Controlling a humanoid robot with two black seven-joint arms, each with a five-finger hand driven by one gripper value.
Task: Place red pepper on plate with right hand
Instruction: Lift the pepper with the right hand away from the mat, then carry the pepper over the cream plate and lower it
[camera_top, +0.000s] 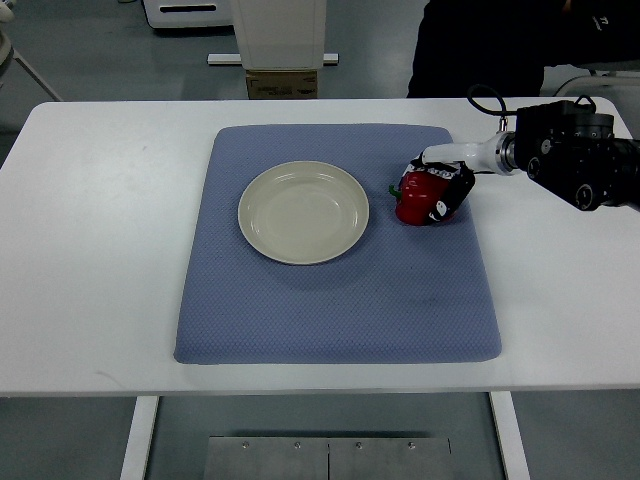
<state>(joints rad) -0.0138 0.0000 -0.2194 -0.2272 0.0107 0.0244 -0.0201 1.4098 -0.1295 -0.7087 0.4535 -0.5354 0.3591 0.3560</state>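
Observation:
A red pepper (415, 203) with a green stem lies on the blue mat (330, 300), just right of a cream plate (303, 212) that has nothing on it. My right hand (442, 186) reaches in from the right edge, its black and white fingers (452, 200) curled over the top and right side of the pepper. The pepper still rests on the mat, a short gap from the plate's rim. The left arm does not show.
The mat lies on a white table (90, 250). A person in dark clothes (500, 45) stands behind the far edge at the right. A white machine base and a cardboard box (281, 82) stand beyond the table.

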